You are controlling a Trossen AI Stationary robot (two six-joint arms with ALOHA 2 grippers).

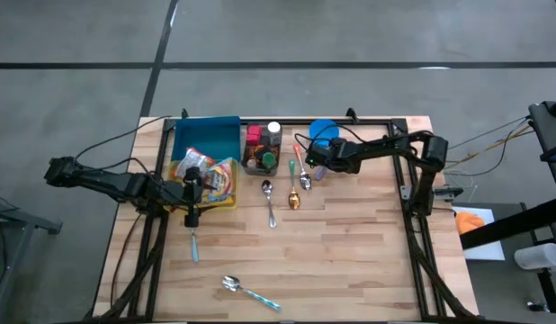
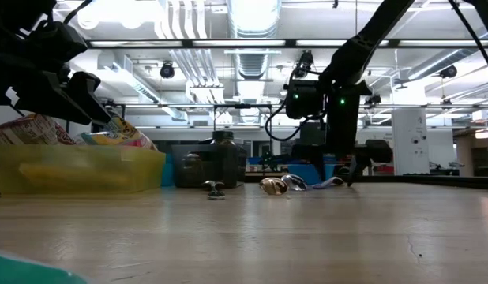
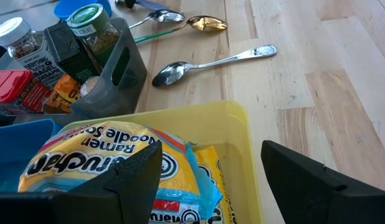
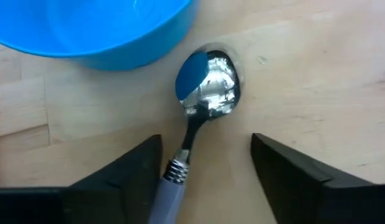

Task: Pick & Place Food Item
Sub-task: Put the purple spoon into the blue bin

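Ramen noodle packet (image 3: 111,163) lies in the yellow bin (image 3: 233,134) at the table's left, under the left gripper (image 1: 192,200), whose fingers stand wide apart, holding nothing. This looks like the approach step; next, I judge, that gripper must drop onto the packet and close. The left arm reaches in low from the left edge. Far right, the right gripper (image 4: 205,186) straddles a blue-handled spoon (image 4: 205,84) beside the blue bowl (image 4: 86,28), fingers apart and not yet clamped.
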